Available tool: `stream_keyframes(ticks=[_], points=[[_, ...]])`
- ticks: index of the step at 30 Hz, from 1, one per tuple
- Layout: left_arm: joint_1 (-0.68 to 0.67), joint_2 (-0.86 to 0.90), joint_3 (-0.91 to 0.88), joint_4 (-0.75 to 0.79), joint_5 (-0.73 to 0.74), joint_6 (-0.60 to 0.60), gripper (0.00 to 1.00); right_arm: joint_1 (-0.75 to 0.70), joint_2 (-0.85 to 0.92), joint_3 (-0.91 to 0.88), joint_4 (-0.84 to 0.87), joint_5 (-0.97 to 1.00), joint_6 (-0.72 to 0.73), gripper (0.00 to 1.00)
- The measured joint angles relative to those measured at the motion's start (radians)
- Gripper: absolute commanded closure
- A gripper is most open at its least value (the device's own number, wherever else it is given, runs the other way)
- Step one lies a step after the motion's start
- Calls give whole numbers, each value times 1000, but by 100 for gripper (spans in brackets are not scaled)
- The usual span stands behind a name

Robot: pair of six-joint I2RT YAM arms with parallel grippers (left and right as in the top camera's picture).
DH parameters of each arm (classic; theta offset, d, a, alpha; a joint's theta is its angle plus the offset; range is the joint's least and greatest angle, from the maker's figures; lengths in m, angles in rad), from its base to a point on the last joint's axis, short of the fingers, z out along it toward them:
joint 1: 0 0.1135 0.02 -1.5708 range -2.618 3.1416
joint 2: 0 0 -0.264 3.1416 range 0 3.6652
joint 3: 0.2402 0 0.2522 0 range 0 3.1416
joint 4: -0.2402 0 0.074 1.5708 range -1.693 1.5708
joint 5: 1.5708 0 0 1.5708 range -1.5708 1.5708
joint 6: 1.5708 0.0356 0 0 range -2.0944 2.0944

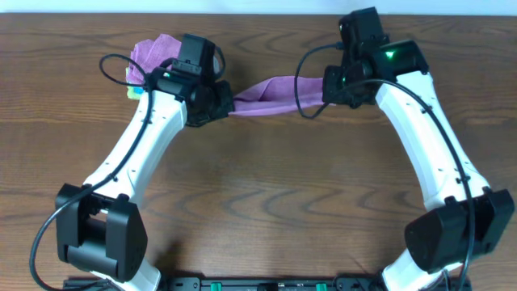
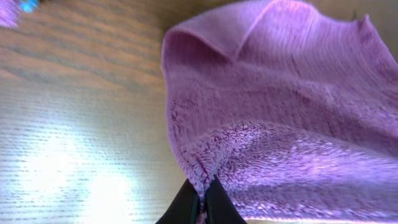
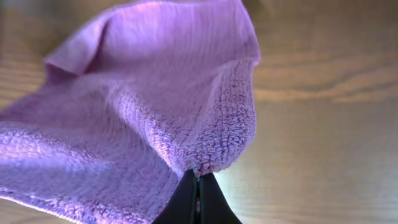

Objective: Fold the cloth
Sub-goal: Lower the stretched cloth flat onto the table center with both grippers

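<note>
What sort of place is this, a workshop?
Likely a robotics lab bench: a robot's left gripper and right gripper both pinch one purple washcloth over a wooden table.

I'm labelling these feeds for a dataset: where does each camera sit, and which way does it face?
Overhead: above the table, looking down; both arms show, the cloth stretched between them.
Left wrist: behind the left gripper, looking along it; it is shut on the cloth's edge.
Right wrist: likewise; the right gripper pinches the cloth too.
Shared: all three show the cloth.
</note>
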Motion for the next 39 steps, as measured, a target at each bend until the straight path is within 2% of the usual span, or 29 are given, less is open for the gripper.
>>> stream_keyframes(ticks=[10,19,27,34,35,36,37,38,39], points=[[-46,-45,-217,45,18,-9,94,0,-139,-387,129,-32,3,99],[-89,-127,-404,97,74,-51,94,7,-265,-632,184,-74,37,99],[-193,-127,-517,137,83,-101,94,63,-305,-788,237,-74,93,99],[-204,-130,-607,160,84,-133,94,65,-312,-834,242,-73,101,99],[-204,-132,-608,162,85,-134,94,65,-313,-834,243,-73,102,97],[-204,-137,-608,163,84,-137,94,65,-314,-834,242,-73,103,83],[-204,-150,-608,163,84,-137,94,65,-319,-834,240,-73,106,73],[-204,-158,-608,162,83,-137,90,65,-328,-834,237,-71,113,68],[-204,-180,-608,158,75,-139,81,65,-342,-834,233,-69,111,60]])
